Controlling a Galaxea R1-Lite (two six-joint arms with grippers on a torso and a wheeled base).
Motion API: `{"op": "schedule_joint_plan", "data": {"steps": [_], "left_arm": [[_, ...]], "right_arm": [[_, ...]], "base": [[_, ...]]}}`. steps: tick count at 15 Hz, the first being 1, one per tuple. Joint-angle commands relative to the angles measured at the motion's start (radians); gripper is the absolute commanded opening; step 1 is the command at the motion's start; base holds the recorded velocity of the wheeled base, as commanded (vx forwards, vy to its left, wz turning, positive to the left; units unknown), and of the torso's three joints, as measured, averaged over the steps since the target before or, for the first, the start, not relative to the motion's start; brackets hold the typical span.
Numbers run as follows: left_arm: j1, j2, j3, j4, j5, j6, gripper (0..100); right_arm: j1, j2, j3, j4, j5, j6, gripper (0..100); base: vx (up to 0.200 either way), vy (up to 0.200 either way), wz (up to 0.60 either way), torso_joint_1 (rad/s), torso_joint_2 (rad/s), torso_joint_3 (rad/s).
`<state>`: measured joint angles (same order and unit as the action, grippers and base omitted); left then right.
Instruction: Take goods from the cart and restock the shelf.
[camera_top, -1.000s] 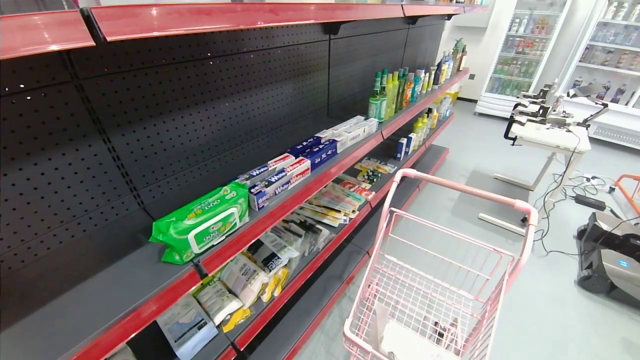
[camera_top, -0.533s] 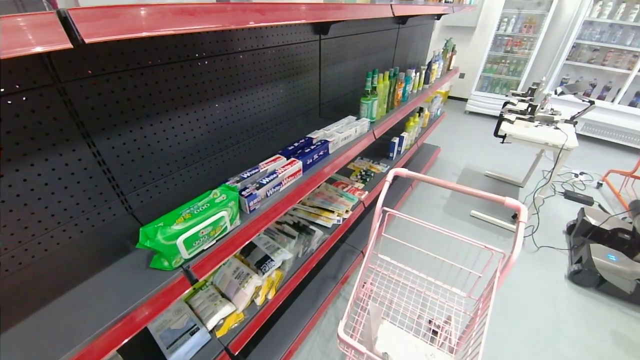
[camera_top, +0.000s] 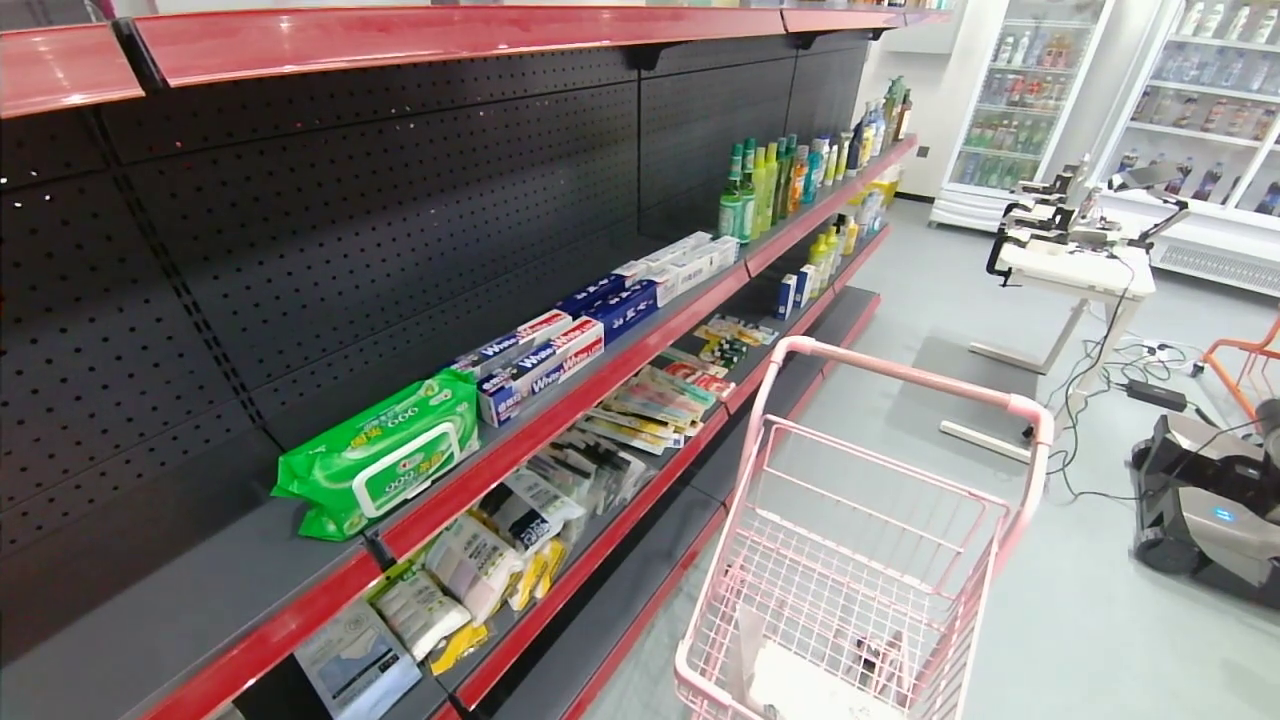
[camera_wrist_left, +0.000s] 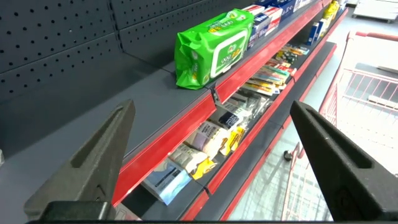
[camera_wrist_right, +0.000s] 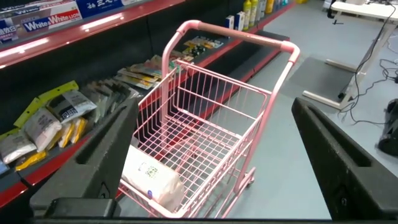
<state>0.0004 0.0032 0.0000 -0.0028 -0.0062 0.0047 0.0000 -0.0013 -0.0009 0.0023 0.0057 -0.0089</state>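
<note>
Currently I see a white, rounded pack (camera_wrist_right: 152, 180) lying in the pink cart (camera_wrist_right: 236, 35), apart from my right gripper (camera_wrist_right: 214, 104) above it, jaws wide; left gripper (camera_wrist_left: 211, 106) gapes too.

shop, stocked shelf (camera_top: 560, 420), pink cart (camera_top: 870, 560), drink fridges (camera_top: 1030, 90)

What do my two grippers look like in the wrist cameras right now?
The left gripper has two matte dark grey fingers, wedge-shaped and tapering to blunt tips, each with a shallow recessed slot along its face. The right gripper looks the same, only darker, almost black.
</note>
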Motion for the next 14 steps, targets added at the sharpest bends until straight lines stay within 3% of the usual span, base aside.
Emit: {"op": "schedule_joint_plan", "data": {"steps": [1,7,14], "left_arm": [[0.001,0.0,0.0,0.0,0.0,0.0,100],[0.0,0.0,0.0,0.0,0.0,0.0,100],[0.0,0.0,0.0,0.0,0.0,0.0,100]], "right_arm": [[0.0,0.001,-0.001,-0.001,0.0,0.0,100],[0.0,0.001,-0.001,0.001,0.0,-0.002,100],[0.0,0.001,-0.001,0.001,0.0,0.0,100]], "base": [[0.0,0.0,0.0,0.0,0.0,0.0],[0.0,0.0,0.0,0.0,0.0,0.0],[0.0,0.0,0.0,-0.074,0.16,0.082]]}}
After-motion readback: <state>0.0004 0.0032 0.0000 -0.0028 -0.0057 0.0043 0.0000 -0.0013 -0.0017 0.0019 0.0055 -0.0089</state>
